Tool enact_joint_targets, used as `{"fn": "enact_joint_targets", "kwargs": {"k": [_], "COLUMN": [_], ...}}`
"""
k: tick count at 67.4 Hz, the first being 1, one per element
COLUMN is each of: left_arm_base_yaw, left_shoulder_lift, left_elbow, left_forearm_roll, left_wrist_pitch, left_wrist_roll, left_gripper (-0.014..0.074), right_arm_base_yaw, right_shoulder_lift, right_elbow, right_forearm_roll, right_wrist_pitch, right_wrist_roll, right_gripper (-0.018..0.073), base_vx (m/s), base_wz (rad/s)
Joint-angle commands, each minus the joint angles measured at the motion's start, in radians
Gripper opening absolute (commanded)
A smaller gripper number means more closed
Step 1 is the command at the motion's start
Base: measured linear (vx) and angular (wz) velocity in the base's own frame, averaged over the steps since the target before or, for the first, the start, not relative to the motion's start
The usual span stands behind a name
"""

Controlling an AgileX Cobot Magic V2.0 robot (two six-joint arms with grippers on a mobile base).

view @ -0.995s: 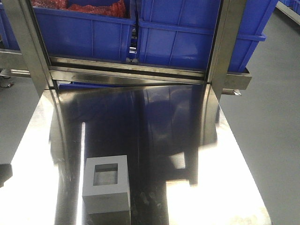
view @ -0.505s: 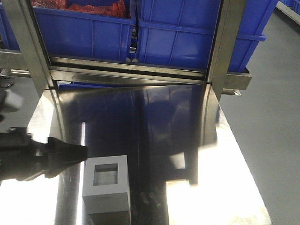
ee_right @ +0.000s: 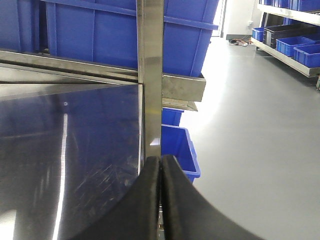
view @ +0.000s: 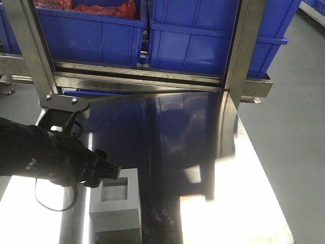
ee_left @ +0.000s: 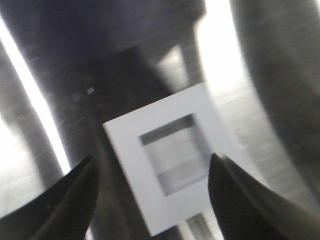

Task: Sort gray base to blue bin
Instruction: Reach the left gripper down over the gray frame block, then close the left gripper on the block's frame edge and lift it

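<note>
Gray base [view: 116, 216] sits window-up at about 7 o'clock on the mirror-bright steel bench [view: 177, 147], with the left gripper [ee_left: 152, 159] over it, jaws spread wide to either side of the block. At 12 o'clock, behind a steel frame [view: 238, 56], the blue bin [view: 203, 40] stands beside another bin [view: 91, 38] holding something red. Smooth gray floor [view: 294, 127] lies at 3 o'clock, where the right gripper [ee_right: 161, 172] hangs by the bench edge, jaws pressed together and empty.
</note>
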Motion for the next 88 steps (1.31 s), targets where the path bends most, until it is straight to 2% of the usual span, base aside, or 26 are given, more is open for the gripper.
{"fn": "enact_joint_targets", "kwargs": {"k": [1, 15, 39, 46, 59, 77, 82, 88], "left_arm_base_yaw": [-0.021, -0.023, -0.023, -0.023, -0.011, -0.001, -0.001, -0.001], "left_shoulder_lift": [0.005, 0.056, 0.143, 0.163, 0.183, 0.22, 0.22, 0.217], "left_elbow": [-0.037, -0.037, -0.037, -0.037, -0.037, -0.037, -0.037, -0.04], "left_forearm_roll": [0.071, 0.054, 0.002, 0.001, 0.002, -0.006, -0.005, -0.005], "left_wrist_pitch": [-0.012, -0.008, -0.016, -0.015, -0.023, -0.014, -0.021, -0.029], "left_wrist_roll": [-0.107, -0.134, -0.134, -0.135, -0.184, -0.184, -0.183, -0.176], "left_gripper": [0.046, 0.046, 0.0448, 0.0414, 0.0338, 0.0295, 0.0265, 0.0183], "right_arm_base_yaw": [-0.002, -0.002, -0.002, -0.002, -0.002, -0.002, -0.002, -0.002], "right_shoulder_lift": [-0.008, -0.008, -0.008, -0.008, -0.008, -0.008, -0.008, -0.008], "right_elbow": [0.006, 0.006, 0.006, 0.006, 0.006, 0.006, 0.006, 0.006], "right_forearm_roll": [-0.009, -0.009, -0.009, -0.009, -0.009, -0.009, -0.009, -0.009], "right_wrist_pitch": [-0.079, -0.079, -0.079, -0.079, -0.079, -0.079, -0.079, -0.079], "right_wrist_roll": [-0.012, -0.012, -0.012, -0.012, -0.012, -0.012, -0.012, -0.012], "right_gripper": [-0.0005, -0.0005, -0.0005, -0.0005, -0.0005, -0.0005, -0.0005, -0.0005], "base_vx": [0.0, 0.0, 0.0, 0.0, 0.0, 0.0, 0.0, 0.0], "base_wz": [0.0, 0.0, 0.0, 0.0, 0.0, 0.0, 0.0, 0.0]}}
